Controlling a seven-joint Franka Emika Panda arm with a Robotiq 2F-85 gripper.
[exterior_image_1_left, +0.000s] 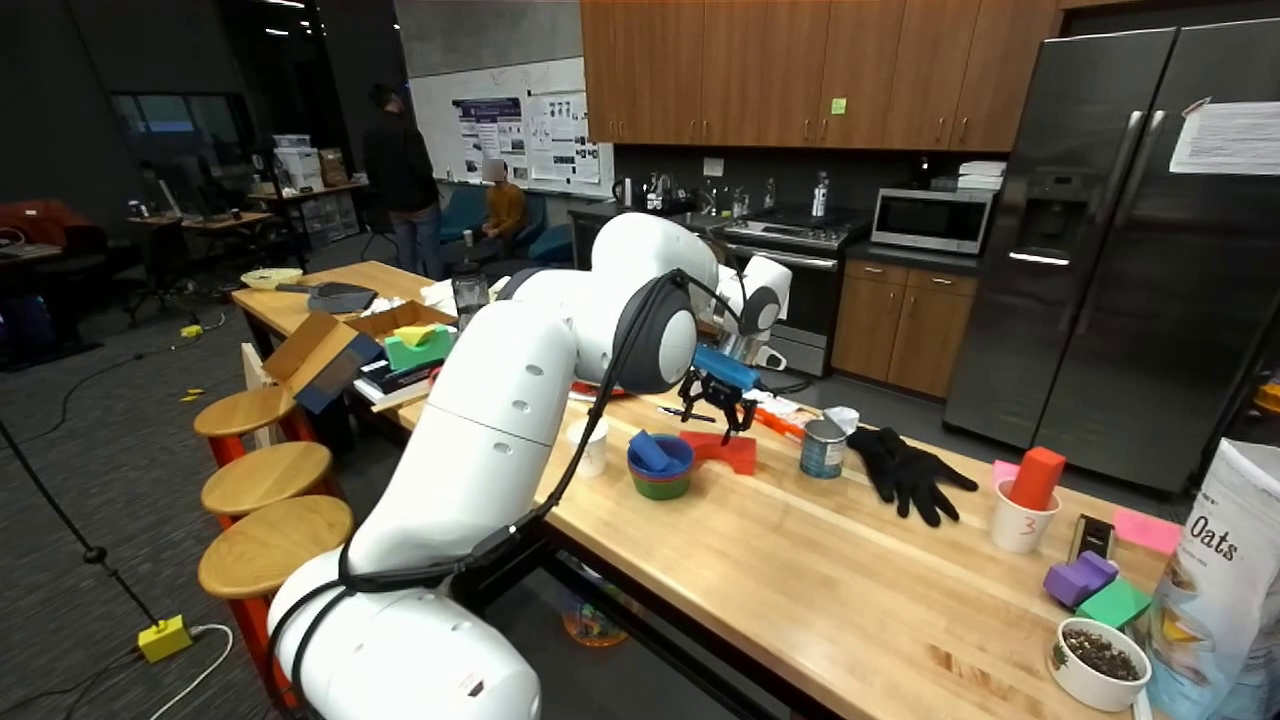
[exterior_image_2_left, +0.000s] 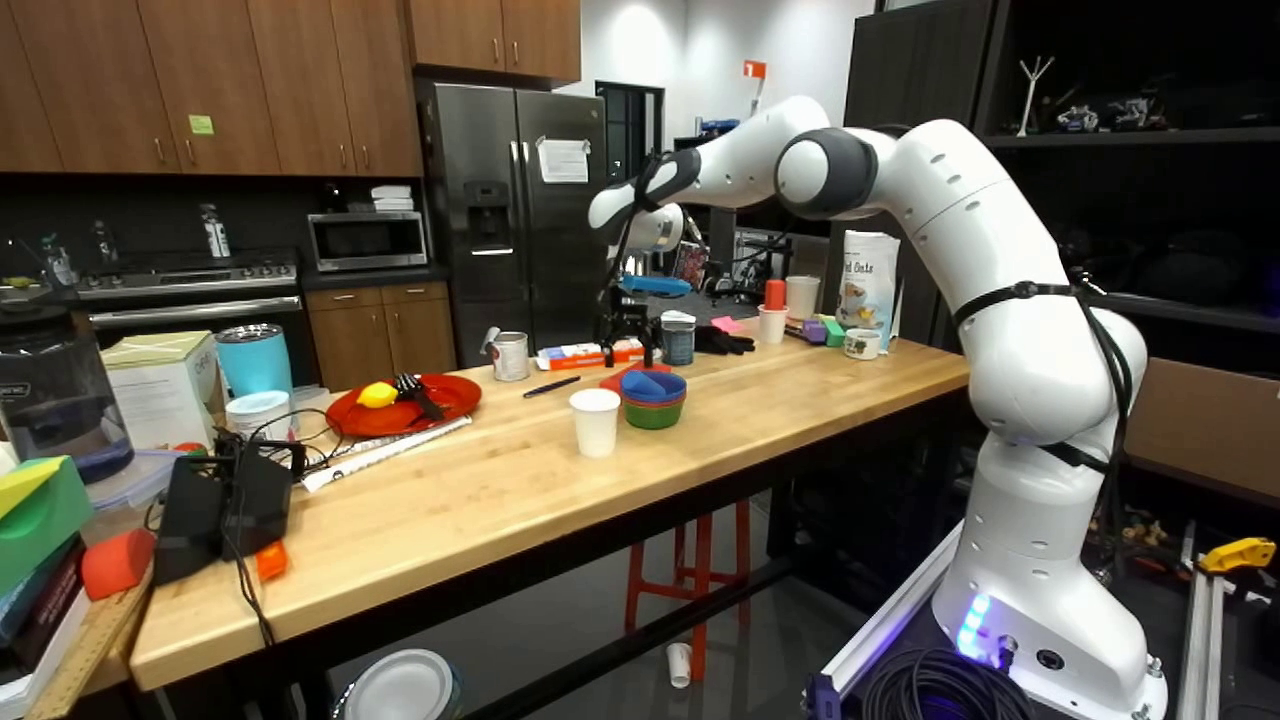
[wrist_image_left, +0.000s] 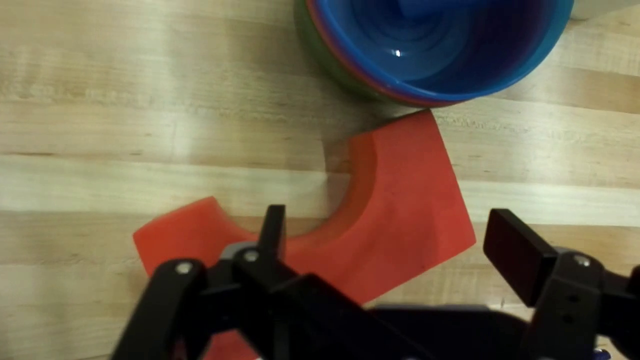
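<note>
Nearest us in the wrist view, our jaws stand wide apart, empty, over the red block (wrist_image_left: 382, 237), mid-frame: reach nearly done, we judge, grip not yet made. Bowls (wrist_image_left: 425, 55) nest upper right, a blue piece (wrist_image_left: 435, 5) inside.

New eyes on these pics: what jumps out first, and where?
Probably the big white arm, arched over the wooden table in both exterior views. Next, the bright red curved block, lying beneath the open gripper and dominating the wrist view. Then the stack of nested bowls beside that block, blue innermost and green outermost, with a blue block inside.
</note>
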